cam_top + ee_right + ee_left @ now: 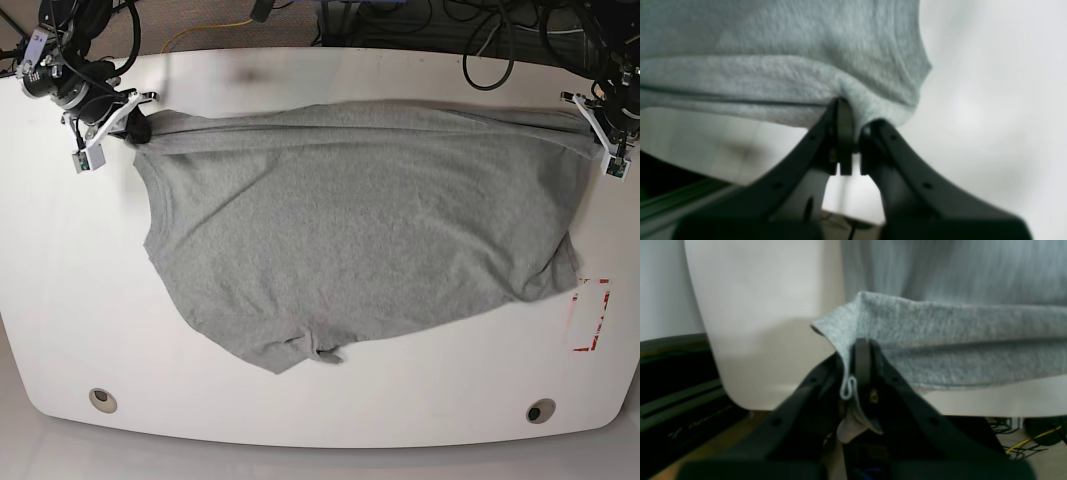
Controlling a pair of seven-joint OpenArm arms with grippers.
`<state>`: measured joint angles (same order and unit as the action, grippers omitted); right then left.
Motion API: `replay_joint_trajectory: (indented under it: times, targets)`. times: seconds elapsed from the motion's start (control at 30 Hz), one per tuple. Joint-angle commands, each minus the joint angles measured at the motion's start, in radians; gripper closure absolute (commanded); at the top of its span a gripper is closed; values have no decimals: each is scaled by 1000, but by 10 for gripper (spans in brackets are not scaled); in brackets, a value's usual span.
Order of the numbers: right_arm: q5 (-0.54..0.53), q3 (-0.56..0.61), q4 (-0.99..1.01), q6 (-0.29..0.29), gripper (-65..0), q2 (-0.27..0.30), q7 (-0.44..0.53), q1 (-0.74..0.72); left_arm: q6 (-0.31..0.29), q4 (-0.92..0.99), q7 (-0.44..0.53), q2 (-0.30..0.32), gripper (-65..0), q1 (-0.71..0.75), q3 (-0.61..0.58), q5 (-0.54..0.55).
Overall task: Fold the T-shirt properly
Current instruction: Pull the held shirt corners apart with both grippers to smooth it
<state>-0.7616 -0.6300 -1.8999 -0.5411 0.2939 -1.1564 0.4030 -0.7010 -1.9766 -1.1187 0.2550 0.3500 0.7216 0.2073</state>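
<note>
Two arms: I have both black grippers clamped on the same garment, one at each far corner of it.
Landmark: I place everything against the wide white rounded table (60, 330) seen from the base camera.
Near edge of table: two small round grommet holes (101, 399) sit near the front corners, bare white surface between them.
Garment: the plain heather-grey short-sleeved cotton T-shirt (360, 220) lies spread across the middle of the table, its lower part reaching toward the near edge with a small bunched wrinkle at the bottom.
Red marking: a dashed red outline (592, 315) shows on the table just beside the shirt's lower corner, on the base view's right.
Left gripper (861, 350): jaws closed tight on a fold of the grey fabric; from the wrist camera I see a hemmed edge squeezed between the fingers and a scrap hanging below them. It sits at the table's far edge, base view's right.
Right gripper (849, 110): jaws pinched shut on the shirt's edge, cloth bulging around the fingertips. It sits at the table's far edge, base view's left.
Far edge of shirt: drawn into a fairly straight line between the two grippers.
Beyond the table: dark cables (500, 45) and a yellow wire on the floor.
</note>
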Motion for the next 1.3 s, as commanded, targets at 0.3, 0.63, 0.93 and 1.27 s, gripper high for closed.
replay_joint_trajectory:
  times: [0.3, 0.63, 0.93, 1.27]
  targets:
    - [-34, -17, -40, 5, 0, 15, 26, 7, 3, -14, 41, 22, 0, 14, 5, -13]
    - [-35, -8, 36, 5, 0, -40, 25, -181, 3, 27, 41, 23, 0, -114, -27, -18]
    - [-34, 35, 305, 5, -3, -31, 60, -356, 3, 167, 121, 36, 0, -230, -129, -136]
    - [-43, 29, 388, 14, -350, 3, 95, -355, 3, 349, 162, 109, -256, -263, -216, -134]
